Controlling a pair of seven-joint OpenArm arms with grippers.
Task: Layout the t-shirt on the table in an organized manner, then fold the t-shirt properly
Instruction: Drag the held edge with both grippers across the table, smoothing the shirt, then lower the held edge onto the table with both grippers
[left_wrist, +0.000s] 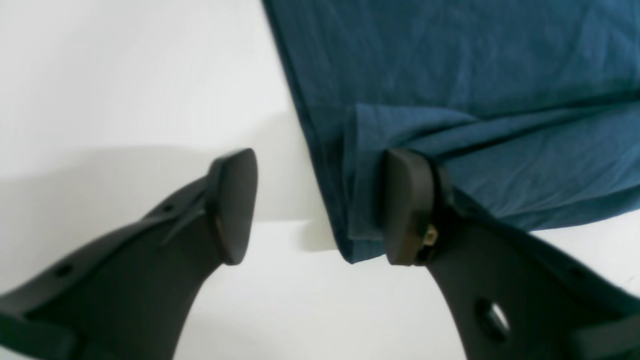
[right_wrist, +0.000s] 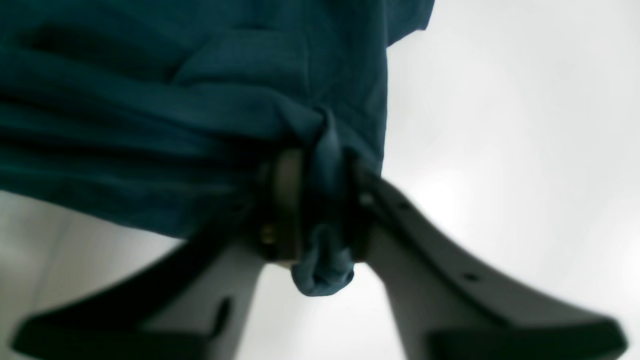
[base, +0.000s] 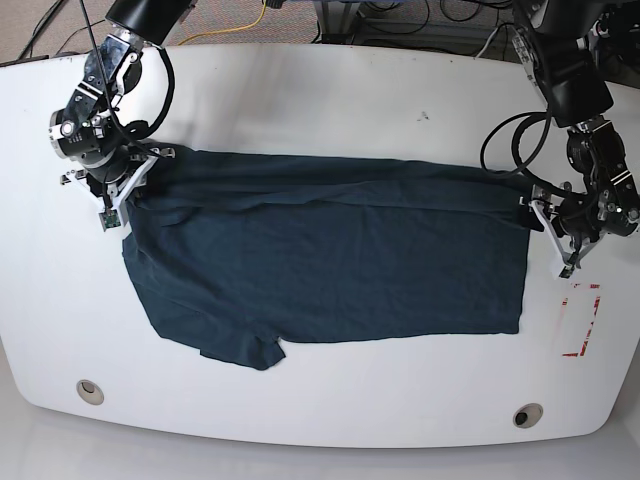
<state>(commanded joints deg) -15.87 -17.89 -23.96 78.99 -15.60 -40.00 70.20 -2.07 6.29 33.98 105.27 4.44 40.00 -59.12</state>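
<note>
The dark navy t-shirt (base: 330, 270) lies spread across the white table (base: 320, 100), with a sleeve at its lower left. My right gripper (right_wrist: 320, 210) is shut on a bunched fold of the t-shirt (right_wrist: 150, 100), and a small lump of cloth pokes out below the fingers. In the base view this gripper (base: 125, 193) sits at the shirt's upper-left corner. My left gripper (left_wrist: 320, 207) is open at the t-shirt's (left_wrist: 475, 75) corner. One finger (left_wrist: 407, 207) touches the folded edge and the other finger (left_wrist: 235, 205) is over bare table. In the base view it (base: 540, 212) is at the shirt's right edge.
A red tape rectangle (base: 582, 320) marks the table near the right edge, just below my left arm. Two round grey grommet holes (base: 89, 391) (base: 527, 414) sit near the front edge. Cables lie beyond the table's far edge.
</note>
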